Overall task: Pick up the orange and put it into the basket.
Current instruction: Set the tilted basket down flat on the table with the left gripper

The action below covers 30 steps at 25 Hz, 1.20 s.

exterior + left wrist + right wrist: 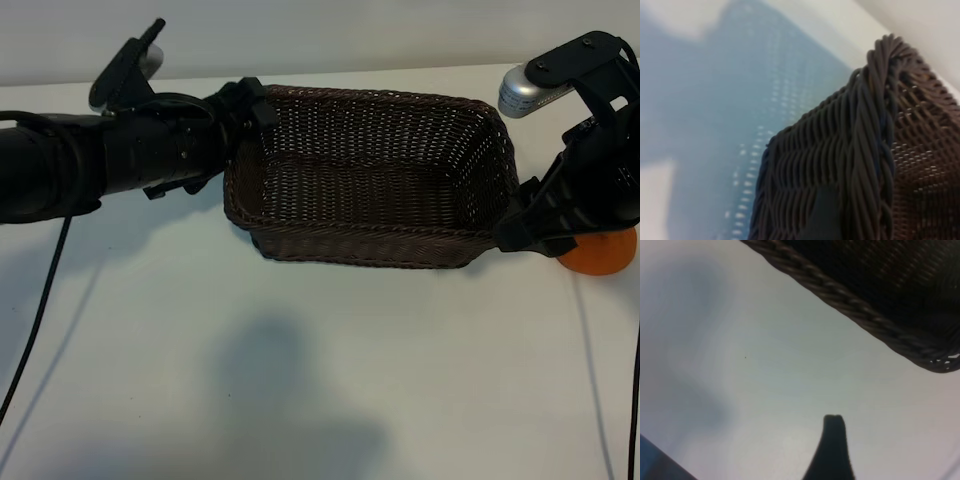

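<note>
The right gripper (545, 225) is hanging wide, empty, beside the orange (598, 255); if it descended, it'd risk nudging it away. The left gripper (250, 105), apparently wide, is crowding the wicker basket (370, 250).

orange (600, 256) mostly hidden behind right arm, left gripper (252, 108) fingers obscured at basket (380, 250) rim

Basket (370, 175) sits mid-counter (300, 370), empty inside as far as visible. Left arm comes in from left edge; left hand (250, 110) at basket's left end, over the rim, fingers apart. Right arm at right edge, right hand (525, 225) by basket's right end. Orange (600, 255) on counter just beside basket's right end, partly hidden behind right hand. Cables hang down both sides.
</note>
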Available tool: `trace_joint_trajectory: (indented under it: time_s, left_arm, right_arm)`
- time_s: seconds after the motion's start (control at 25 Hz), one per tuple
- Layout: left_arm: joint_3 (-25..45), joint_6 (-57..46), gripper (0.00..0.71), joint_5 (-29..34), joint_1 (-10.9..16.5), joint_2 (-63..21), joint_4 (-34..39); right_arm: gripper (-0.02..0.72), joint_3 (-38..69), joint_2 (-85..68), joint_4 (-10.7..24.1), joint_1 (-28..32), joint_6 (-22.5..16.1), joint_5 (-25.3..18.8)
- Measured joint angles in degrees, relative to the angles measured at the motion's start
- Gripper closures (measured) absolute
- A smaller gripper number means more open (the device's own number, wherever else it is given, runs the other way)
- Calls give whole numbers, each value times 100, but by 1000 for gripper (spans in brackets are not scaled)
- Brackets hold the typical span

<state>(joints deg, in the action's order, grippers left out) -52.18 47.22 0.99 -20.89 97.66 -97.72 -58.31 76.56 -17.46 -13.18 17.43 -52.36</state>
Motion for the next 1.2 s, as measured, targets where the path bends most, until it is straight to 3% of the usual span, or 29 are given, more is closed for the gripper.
trace_joint_trajectory:
  time_s: [1.2]
  left_arm:
    - [116, -84, 88, 346, 0, -20, 390]
  right_arm:
    - [113, 0, 0, 0, 0, 0, -9]
